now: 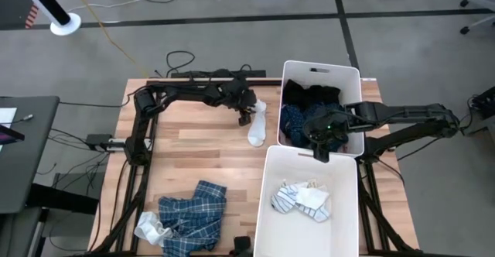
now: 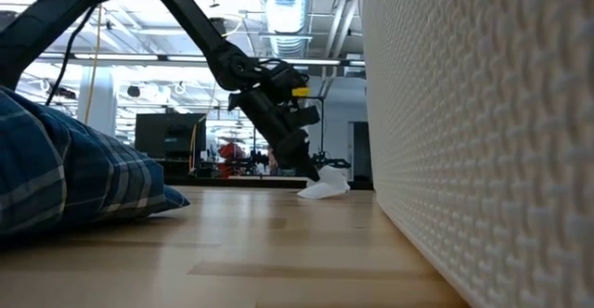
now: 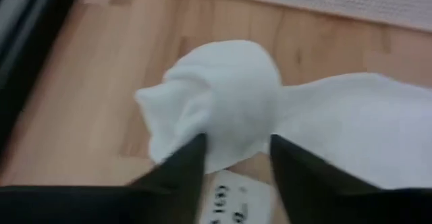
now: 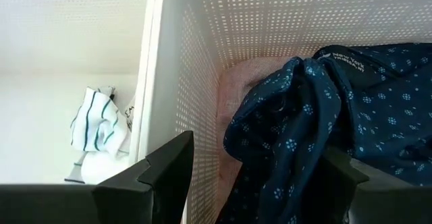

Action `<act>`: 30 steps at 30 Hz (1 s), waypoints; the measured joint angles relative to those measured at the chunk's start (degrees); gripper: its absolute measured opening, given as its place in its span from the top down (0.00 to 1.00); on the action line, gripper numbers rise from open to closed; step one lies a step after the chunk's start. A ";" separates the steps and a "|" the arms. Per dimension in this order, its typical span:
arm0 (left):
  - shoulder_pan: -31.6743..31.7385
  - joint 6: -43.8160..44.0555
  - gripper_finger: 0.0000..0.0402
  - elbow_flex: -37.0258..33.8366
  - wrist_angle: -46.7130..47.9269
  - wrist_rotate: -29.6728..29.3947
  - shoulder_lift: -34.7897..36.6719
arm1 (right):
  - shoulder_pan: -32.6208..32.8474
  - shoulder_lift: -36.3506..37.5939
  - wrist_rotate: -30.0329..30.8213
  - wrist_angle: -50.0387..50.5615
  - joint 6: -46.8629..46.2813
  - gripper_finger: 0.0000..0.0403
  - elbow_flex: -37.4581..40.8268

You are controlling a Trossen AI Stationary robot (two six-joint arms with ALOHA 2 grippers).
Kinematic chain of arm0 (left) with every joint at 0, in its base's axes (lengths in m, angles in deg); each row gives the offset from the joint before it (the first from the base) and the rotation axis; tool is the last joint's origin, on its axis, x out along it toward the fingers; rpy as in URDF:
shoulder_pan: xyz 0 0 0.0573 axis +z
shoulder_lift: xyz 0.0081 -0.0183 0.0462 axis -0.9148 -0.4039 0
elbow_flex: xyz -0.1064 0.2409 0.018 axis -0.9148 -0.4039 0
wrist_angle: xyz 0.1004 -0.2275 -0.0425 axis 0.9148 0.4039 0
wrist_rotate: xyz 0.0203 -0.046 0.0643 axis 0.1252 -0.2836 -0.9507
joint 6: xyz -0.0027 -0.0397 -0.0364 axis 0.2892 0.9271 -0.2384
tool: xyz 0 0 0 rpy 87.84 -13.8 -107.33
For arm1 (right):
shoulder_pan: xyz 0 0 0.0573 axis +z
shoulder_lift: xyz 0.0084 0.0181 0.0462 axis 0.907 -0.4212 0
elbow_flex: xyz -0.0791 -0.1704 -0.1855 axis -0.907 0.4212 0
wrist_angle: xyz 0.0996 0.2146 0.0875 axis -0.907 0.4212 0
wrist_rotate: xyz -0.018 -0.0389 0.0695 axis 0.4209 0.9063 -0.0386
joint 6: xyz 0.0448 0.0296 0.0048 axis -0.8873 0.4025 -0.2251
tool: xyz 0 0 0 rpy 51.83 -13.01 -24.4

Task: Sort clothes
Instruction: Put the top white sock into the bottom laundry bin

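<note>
Sorting approx halfway. Dark clothes (image 1: 309, 102) in far bin (image 1: 349, 75); striped socks (image 1: 302, 199) in near bin (image 1: 267, 210). Plaid shirt (image 1: 189, 214) at counter's near edge, not sorted yet. Left gripper (image 1: 246, 116) closing on white sock (image 1: 257, 125) mid-counter; right gripper (image 1: 321, 150) spread over far bin.

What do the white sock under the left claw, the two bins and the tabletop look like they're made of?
White sock: soft knit fabric, probably cotton; it bunches and folds under the left claw fingers.

White rectangular bins: rigid matte plastic, likely, with walls perforated in a regular grid of small holes.

Tabletop: light wood planks with visible grain and seams, smooth and faintly glossy.
</note>
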 joint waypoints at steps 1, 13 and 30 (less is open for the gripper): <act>0.00 -0.27 0.70 0.00 -0.08 -1.17 0.00 | 0.00 0.00 -0.01 0.01 -0.07 0.37 0.00; 0.04 -3.35 1.00 0.63 4.86 -4.73 1.37 | 1.18 -0.02 0.04 -0.01 -2.02 0.37 0.00; -1.88 -6.13 1.00 0.63 24.07 -4.64 19.13 | 2.22 -0.02 0.03 -0.09 -1.94 0.37 0.00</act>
